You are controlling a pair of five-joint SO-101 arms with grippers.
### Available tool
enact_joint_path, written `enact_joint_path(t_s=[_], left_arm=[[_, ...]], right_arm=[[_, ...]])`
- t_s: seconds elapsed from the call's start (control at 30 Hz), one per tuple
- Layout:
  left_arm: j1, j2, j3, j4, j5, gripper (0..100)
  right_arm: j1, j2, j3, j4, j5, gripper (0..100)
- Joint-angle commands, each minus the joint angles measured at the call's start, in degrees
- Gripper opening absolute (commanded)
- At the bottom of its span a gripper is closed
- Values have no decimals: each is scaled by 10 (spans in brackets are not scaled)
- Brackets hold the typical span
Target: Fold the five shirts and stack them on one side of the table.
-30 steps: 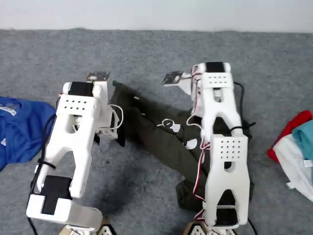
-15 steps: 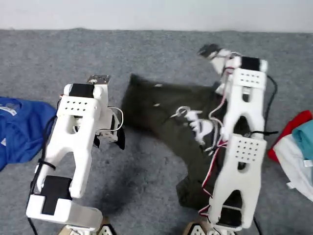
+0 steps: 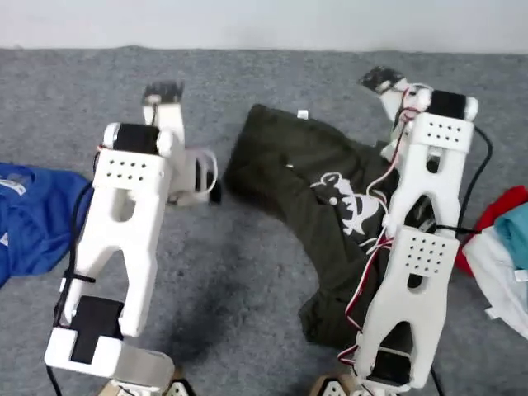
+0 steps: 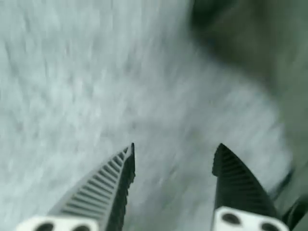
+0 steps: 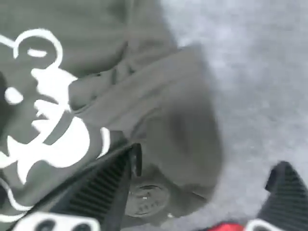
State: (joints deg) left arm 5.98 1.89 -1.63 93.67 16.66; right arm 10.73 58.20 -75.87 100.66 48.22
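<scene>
Grey table [image 3: 247, 280] holds a green shirt [image 3: 305, 157]; my left gripper [image 4: 174, 149] gapes wide beside it, my right gripper [image 5: 207, 166] gapes over it.

A table [image 3: 247, 272] covered in coarse, mottled grey fabric, like carpet, stretches across the scene. Along its far edge runs a plain pale wall [image 3: 247, 23]. The light is soft and even.

Right arm [image 3: 429, 206] swung right and outward; olive shirt [image 3: 305, 165] dragged wider open; left pincer [image 4: 173, 161] pushed forward off shirt.
</scene>
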Motion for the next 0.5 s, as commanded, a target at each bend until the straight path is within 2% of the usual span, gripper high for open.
enact_joint_path(t_s=[0.0,0.1,0.2,0.27,0.47], left_arm=[[52,58,-64,-57,27,258],[85,142,-131,-55,35,258],[108,229,-245,-58,97,258],[118,297,-336,-55,106,258],[140,504,-589,6,108,258]], right_arm=[[48,-14,-83,26,-47,392],[98,-13,-97,26,-47,329],[148,-13,-81,26,-33,275],[179,-13,-71,26,-18,249],[229,-13,-46,26,26,236]])
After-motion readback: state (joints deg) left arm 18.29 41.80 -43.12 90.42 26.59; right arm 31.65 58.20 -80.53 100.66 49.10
